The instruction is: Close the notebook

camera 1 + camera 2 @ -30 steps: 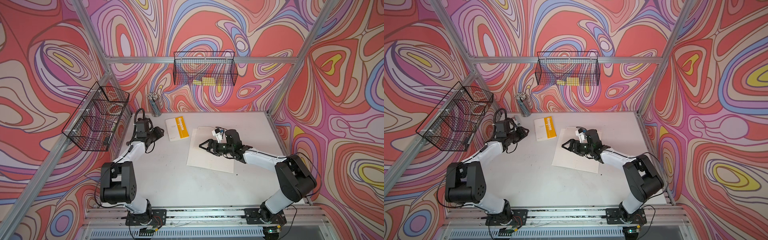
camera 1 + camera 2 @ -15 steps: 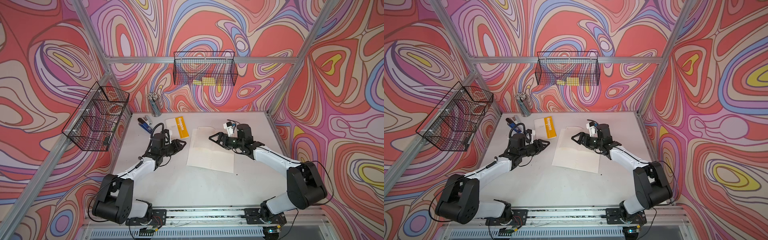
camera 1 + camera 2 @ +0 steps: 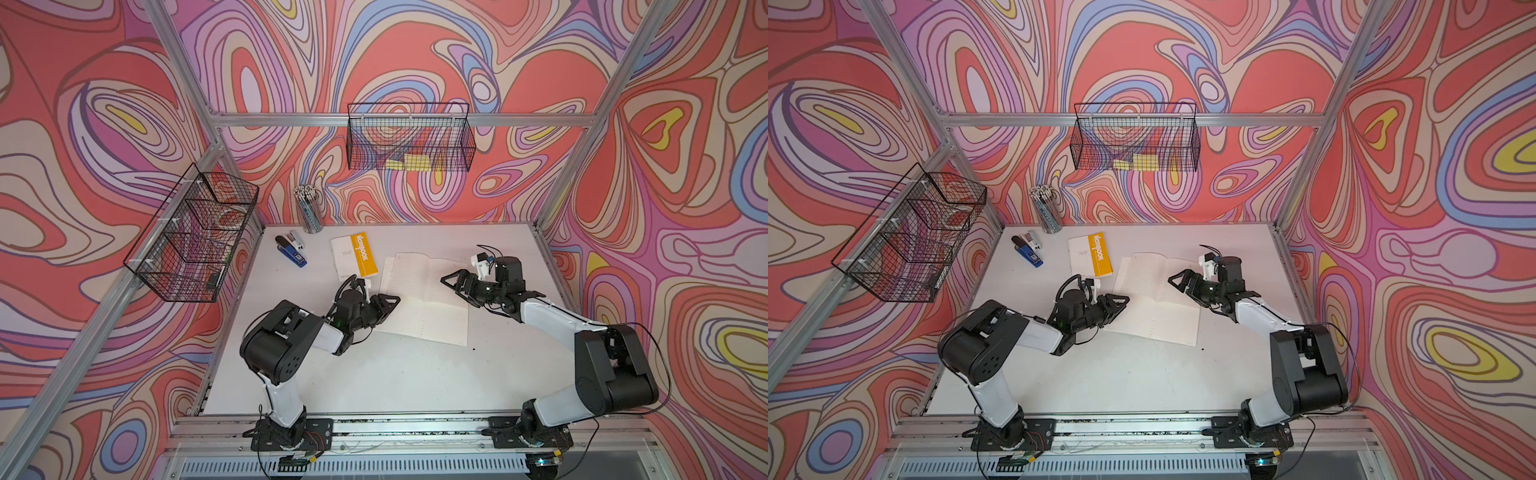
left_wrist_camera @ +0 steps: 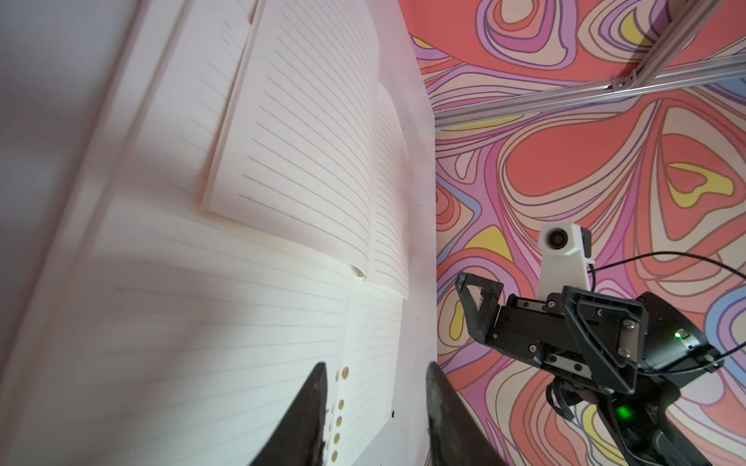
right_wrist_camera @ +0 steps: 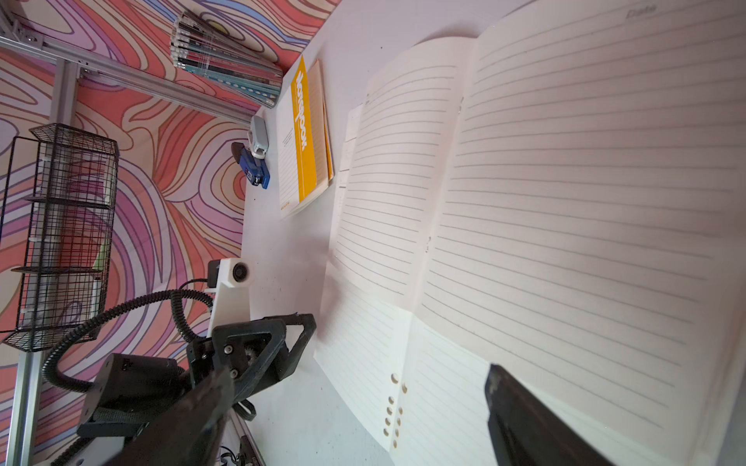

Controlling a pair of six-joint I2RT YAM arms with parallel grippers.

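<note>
You had the lined notebook (image 3: pixel 419 291) lying open and flat on the white table (image 3: pixel 395 374) just beside the yellow notebook (image 3: pixel 362 254), with your left gripper (image 3: pixel 388 305) at its left edge, partly parted and empty, and your right gripper (image 3: pixel 455 289) over its right page, spread wide and empty.

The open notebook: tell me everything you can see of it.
The open notebook lies face up, spread flat on the white table. Its pages are cream paper ruled with thin grey lines, a few bowed slightly upward. Small punched holes sit by the fold at its near end. The left gripper, open, is at its left edge; the right gripper, open, hovers by its right side. Neither touches it.
</note>
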